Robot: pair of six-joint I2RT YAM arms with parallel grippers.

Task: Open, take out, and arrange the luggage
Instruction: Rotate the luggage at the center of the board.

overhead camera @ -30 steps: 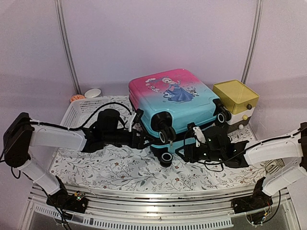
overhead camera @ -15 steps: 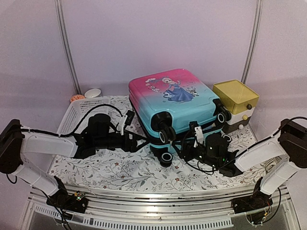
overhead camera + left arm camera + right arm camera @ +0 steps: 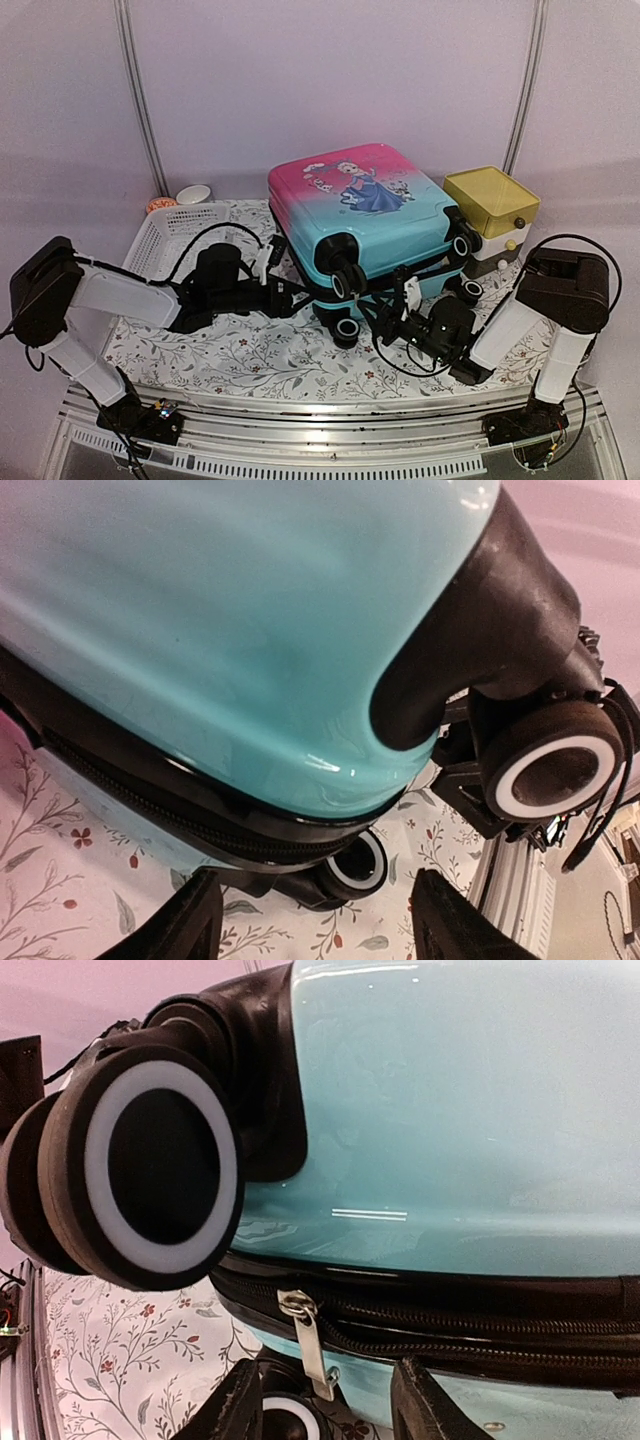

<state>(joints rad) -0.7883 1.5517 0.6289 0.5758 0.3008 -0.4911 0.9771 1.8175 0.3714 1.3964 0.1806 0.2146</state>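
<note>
The luggage [image 3: 365, 205], pink fading to turquoise with a princess print, lies flat on the flowered table mat, wheels toward me. Its black zipper band is partly unzipped on the right. My left gripper [image 3: 292, 290] is open at the suitcase's left front corner; in the left wrist view it [image 3: 318, 925] frames the lower wheel [image 3: 368, 864] under the turquoise shell [image 3: 200, 630]. My right gripper [image 3: 385, 312] is open just below the front edge; in the right wrist view it [image 3: 325, 1405] straddles the hanging silver zipper pull [image 3: 312, 1345] without pinching it, beside a big wheel [image 3: 150, 1170].
A white perforated basket [image 3: 165, 232] stands left of the suitcase, with a small white bowl [image 3: 193, 194] and an orange thing behind it. A yellow-topped drawer box [image 3: 492, 210] stands at the right. The metal table rail [image 3: 320, 410] runs along the front.
My right gripper has turned at the suitcase's front edge near the zipper pull, its arm folding back. My left gripper pulled back slightly, then returned to the left corner.
</note>
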